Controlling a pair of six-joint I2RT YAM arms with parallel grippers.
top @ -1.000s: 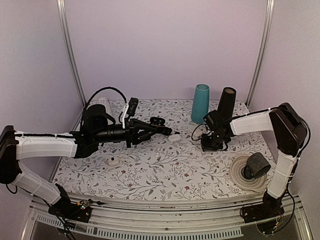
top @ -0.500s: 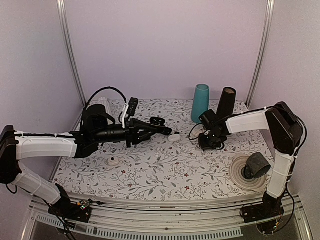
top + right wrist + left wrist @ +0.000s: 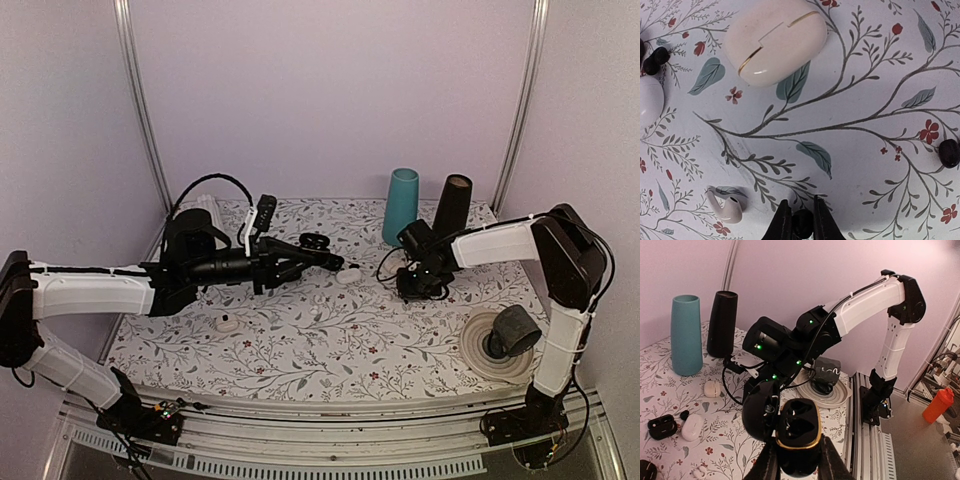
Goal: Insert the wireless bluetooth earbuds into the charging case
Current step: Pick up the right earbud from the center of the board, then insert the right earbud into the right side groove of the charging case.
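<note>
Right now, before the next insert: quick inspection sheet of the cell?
Surface: floral cloth, flat, no spills seen.
Job's things: black charging case open, held aloft; black earbud pinched; white earbud and second black earbud loose on cloth.
Clutter: closed white case, teal vase, black vase, dark mug on plate.
End effectors: left end effector shut on the case; right end effector shut on the black earbud, down at the cloth.
Cables: black cable looping off the right wrist.
Surroundings: plain walls; orange bottle beyond the table.
</note>
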